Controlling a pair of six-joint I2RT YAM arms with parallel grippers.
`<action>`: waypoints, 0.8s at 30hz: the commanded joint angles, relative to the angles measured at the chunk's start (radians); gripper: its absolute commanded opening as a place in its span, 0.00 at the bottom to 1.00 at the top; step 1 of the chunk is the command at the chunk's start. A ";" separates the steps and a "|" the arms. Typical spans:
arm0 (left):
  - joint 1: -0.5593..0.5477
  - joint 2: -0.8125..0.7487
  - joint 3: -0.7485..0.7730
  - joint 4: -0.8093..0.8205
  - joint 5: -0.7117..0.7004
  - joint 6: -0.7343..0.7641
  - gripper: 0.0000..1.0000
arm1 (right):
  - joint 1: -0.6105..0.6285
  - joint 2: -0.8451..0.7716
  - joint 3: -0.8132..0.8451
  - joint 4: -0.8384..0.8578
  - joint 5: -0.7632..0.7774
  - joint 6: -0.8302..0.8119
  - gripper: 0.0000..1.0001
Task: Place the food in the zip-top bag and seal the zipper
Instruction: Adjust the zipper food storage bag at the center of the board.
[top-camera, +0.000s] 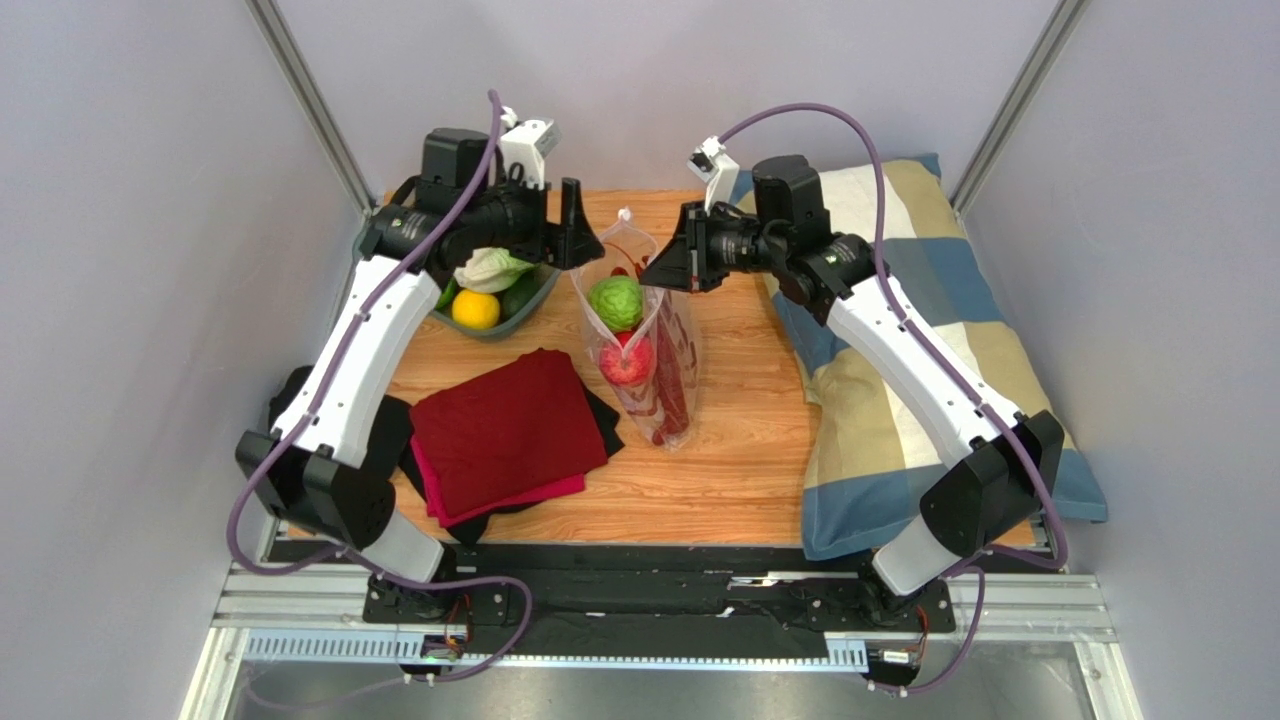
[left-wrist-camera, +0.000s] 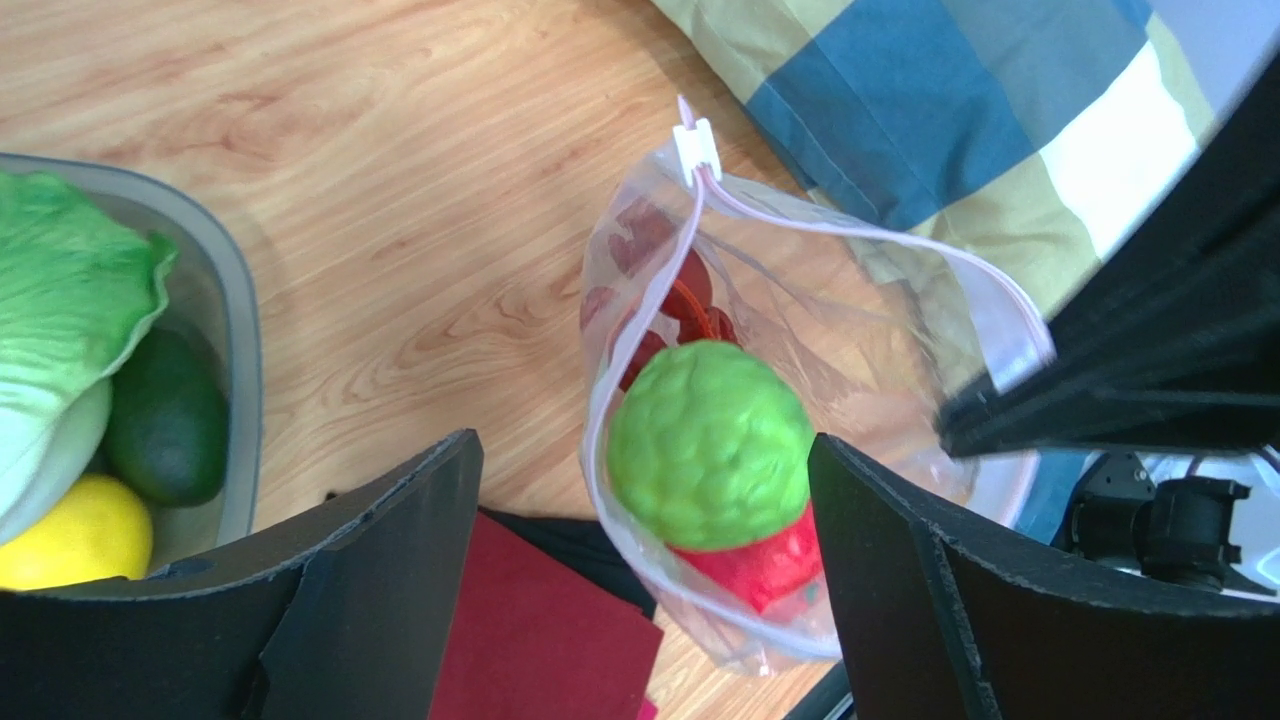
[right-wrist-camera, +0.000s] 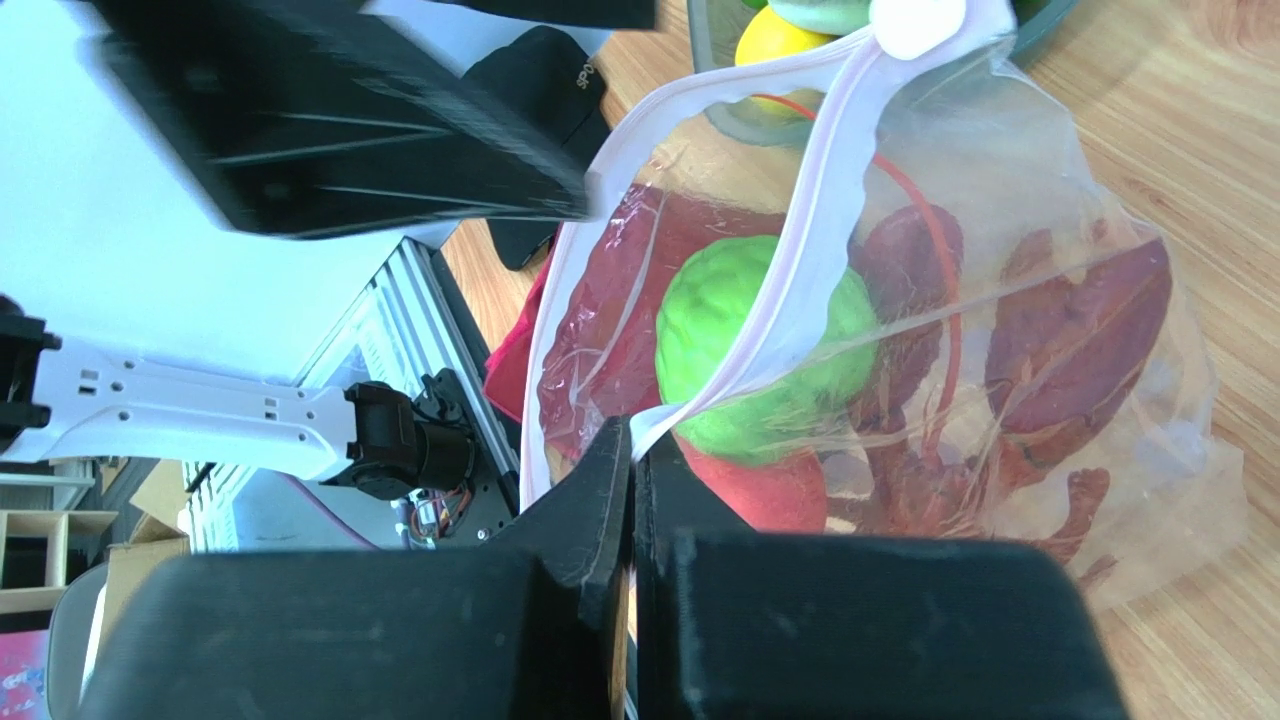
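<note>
The clear zip-top bag (top-camera: 661, 393) stands on the wooden table with its mouth open. Inside are the green ball (top-camera: 615, 302), the round red fruit (top-camera: 627, 362) and the dark-red lobster piece (top-camera: 673, 387). My right gripper (right-wrist-camera: 634, 443) is shut on the bag's white zipper strip (right-wrist-camera: 819, 225) and holds that edge up. The slider (left-wrist-camera: 694, 146) sits at the far end of the zipper. My left gripper (left-wrist-camera: 646, 585) is open and empty, its fingers at the left edge of the bag's mouth.
A grey bowl (top-camera: 484, 333) holding lettuce, a lemon and a dark green piece stands at the back left. A folded dark-red cloth (top-camera: 504, 428) lies left of the bag. A checked pillow (top-camera: 932, 345) covers the right side.
</note>
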 joint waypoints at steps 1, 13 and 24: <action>-0.011 0.086 0.050 -0.046 0.002 -0.019 0.82 | 0.004 -0.060 -0.013 0.098 0.000 0.014 0.00; -0.081 0.212 0.172 0.008 0.174 -0.153 0.72 | 0.015 -0.082 -0.107 0.159 0.020 0.086 0.00; -0.078 0.202 0.060 0.181 0.298 -0.437 0.83 | 0.030 -0.136 -0.184 0.193 0.097 0.080 0.00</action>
